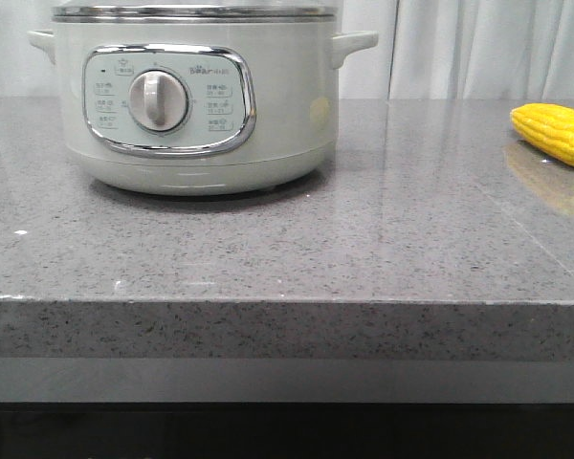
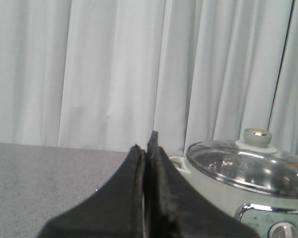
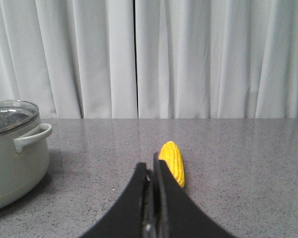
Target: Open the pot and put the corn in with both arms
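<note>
The pale-green pot (image 1: 191, 105) stands at the back left of the grey counter, its dial facing me. Its glass lid (image 2: 243, 166) with a round knob (image 2: 257, 136) is on it. The pot also shows in the right wrist view (image 3: 12, 148). The yellow corn (image 1: 555, 134) lies on the counter at the far right, apart from the pot. My left gripper (image 2: 146, 144) is shut and empty, held high, well back from the pot. My right gripper (image 3: 151, 166) is shut and empty, held high, well back from the corn (image 3: 172, 161). Neither gripper shows in the front view.
The grey speckled counter (image 1: 364, 249) has its front edge low in the front view. White curtains (image 3: 188, 54) hang behind the counter.
</note>
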{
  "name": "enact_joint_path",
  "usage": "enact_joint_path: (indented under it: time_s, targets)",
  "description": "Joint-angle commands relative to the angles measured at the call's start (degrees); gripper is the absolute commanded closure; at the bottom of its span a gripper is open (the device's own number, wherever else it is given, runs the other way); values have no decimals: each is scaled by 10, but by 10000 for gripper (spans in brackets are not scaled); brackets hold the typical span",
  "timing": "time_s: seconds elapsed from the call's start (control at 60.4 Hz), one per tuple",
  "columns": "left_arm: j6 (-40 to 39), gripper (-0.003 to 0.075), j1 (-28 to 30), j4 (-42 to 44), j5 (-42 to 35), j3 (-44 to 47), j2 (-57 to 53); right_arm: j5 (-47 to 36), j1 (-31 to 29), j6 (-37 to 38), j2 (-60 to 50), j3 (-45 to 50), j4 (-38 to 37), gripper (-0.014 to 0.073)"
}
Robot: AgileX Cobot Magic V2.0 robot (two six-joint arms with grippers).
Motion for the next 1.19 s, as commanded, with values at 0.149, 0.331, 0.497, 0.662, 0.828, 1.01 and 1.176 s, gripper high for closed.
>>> enact_joint_path:
  time_s: [0.149,0.331,0.497,0.662,0.828,1.01,1.176]
  targets:
    - [1,741,0,-5,58,-140,128,64,-3,-5,122,-135,-5,713]
    - [1,741,0,-5,83,-177,211,113,-3,-5,199,-169,-4,713]
    - [1,741,0,-5,92,-175,254,114,-3,-5,234,-165,-4,713]
    - [1,741,0,-5,90,-175,290,113,-3,-5,250,-164,-4,713]
    - [2,689,0,-4,87,-175,323,113,-3,-6,261,-164,-5,632]
    - [3,237,0,0,65,-175,351,113,-2,-6,269,-164,-5,180]
    - [3,81,-24,-1,33,-178,381,113,-2,-6,270,-164,-5,18]
